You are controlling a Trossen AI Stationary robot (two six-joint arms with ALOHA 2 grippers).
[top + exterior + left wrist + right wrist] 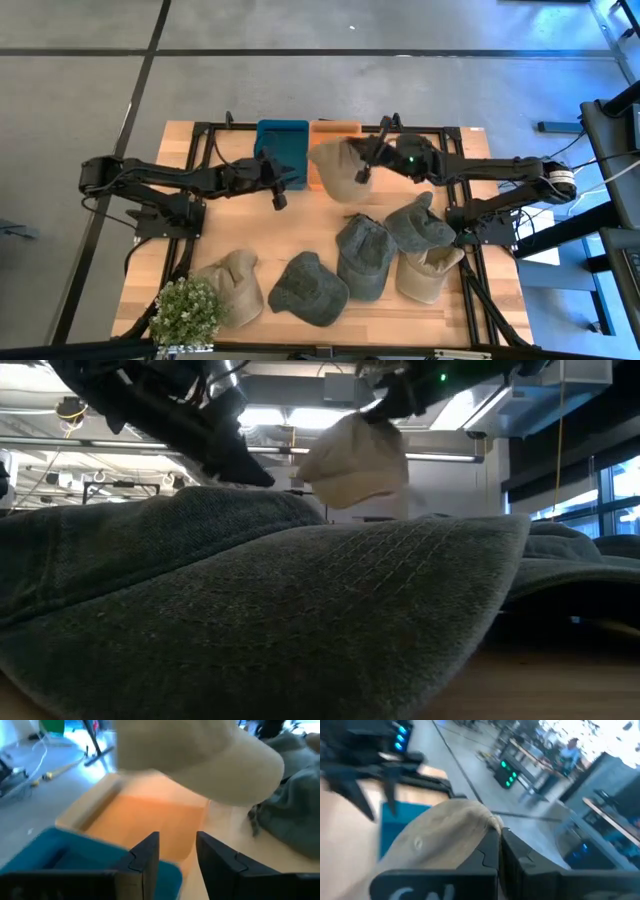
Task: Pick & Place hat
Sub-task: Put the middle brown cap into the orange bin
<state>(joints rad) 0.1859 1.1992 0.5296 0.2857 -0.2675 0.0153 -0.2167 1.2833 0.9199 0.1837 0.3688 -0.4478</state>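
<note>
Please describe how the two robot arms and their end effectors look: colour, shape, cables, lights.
Both arms are black, slim and jointed, with black cables along them. The left end effector has two flat, dark, angular fingers. The right end effector has similar dark fingers, and a small green light glows near its wrist in the high view.

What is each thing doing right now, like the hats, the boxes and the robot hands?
Tan hat: lifted, hanging over the orange bin.
Right gripper: shut on the tan hat.
Left gripper: open, empty, beside the blue bin.
Blue bin: open-topped, contents not visible.
Orange bin: open-topped, looks empty.
Grey hats: three lying on the table.
Beige hats: two lying on the table.
Plant: upright at the table's corner.
</note>
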